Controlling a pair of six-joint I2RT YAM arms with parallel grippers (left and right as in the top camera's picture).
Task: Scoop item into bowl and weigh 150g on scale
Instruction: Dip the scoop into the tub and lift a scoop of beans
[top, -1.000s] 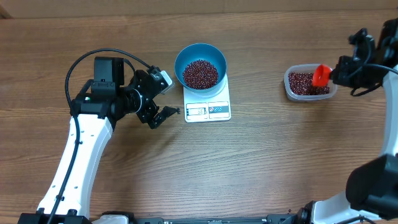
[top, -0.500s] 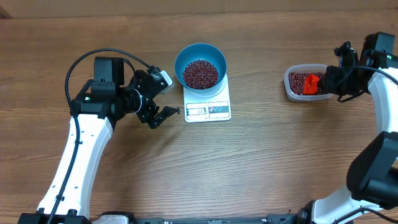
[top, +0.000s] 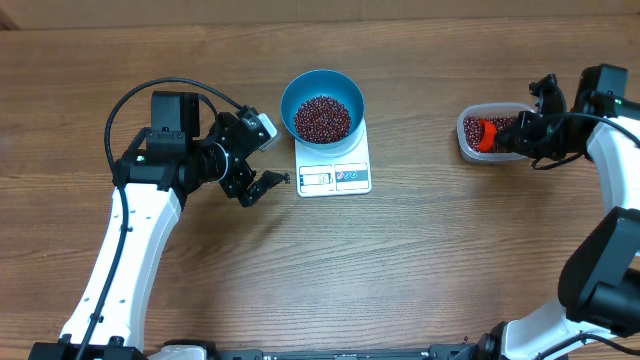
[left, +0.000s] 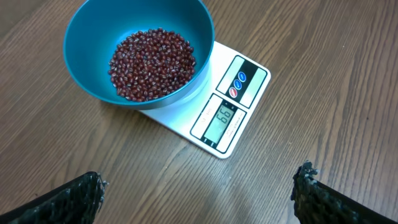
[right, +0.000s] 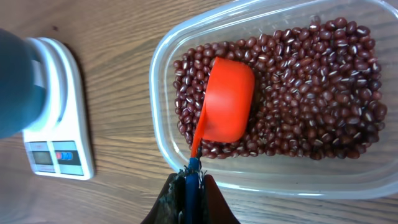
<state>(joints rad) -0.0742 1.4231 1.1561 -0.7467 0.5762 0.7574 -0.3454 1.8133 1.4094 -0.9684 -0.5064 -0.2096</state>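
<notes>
Scale display (left: 222, 118): "66" (slightly blurred)

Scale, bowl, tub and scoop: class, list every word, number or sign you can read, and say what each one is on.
"66" on the scale display, in the left wrist view; the second digit is unsure.
Marks on the buttons: too small to read.
No text on the bowl, tub or scoop.

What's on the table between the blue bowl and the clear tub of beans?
Nothing, just bare wooden table, as the overhead view shows.
</notes>
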